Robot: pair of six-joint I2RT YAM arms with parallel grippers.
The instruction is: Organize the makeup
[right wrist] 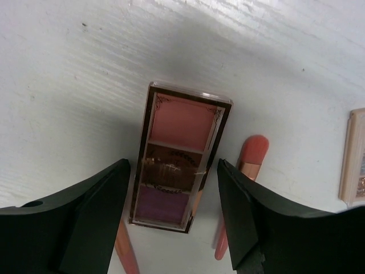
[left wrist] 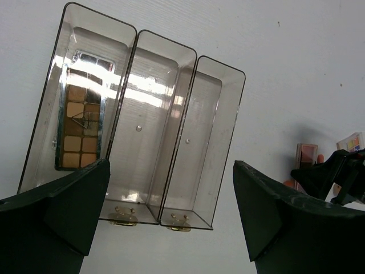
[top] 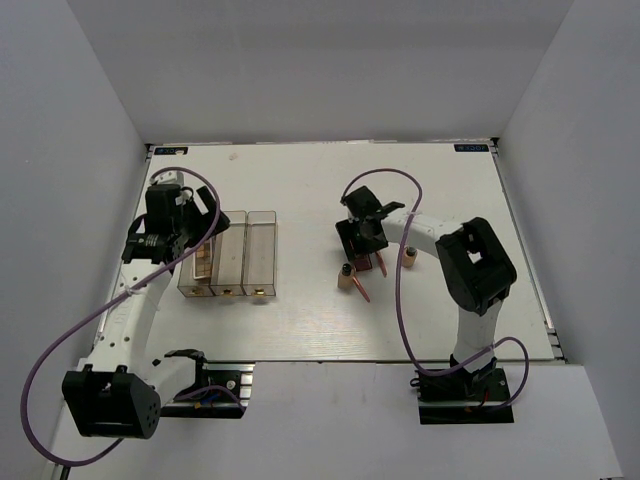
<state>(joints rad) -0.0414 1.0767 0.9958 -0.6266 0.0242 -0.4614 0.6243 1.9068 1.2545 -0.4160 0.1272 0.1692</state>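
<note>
The pink eyeshadow palette (right wrist: 181,157), with three pans in pink, brown and purple, lies flat on the white table (right wrist: 68,85) between the fingers of my right gripper (right wrist: 173,165). These fingers are spread, one along each long side of the palette; I cannot tell whether either pad touches it. One coral-pink stick (right wrist: 248,160) lies just beside the palette, and a second coral-pink stick (right wrist: 126,257) shows partly behind my other finger. A pale-edged palette (right wrist: 355,157) sits at the frame edge, apart from these. Two small tan bottles (top: 345,277) (top: 409,257) lie near this gripper. The brown eyeshadow palette (left wrist: 80,123) lies flat in the outermost compartment of the clear three-compartment box (left wrist: 197,63). My left gripper (left wrist: 171,171) hovers above that box, fingers wide apart, holding nothing.
</note>
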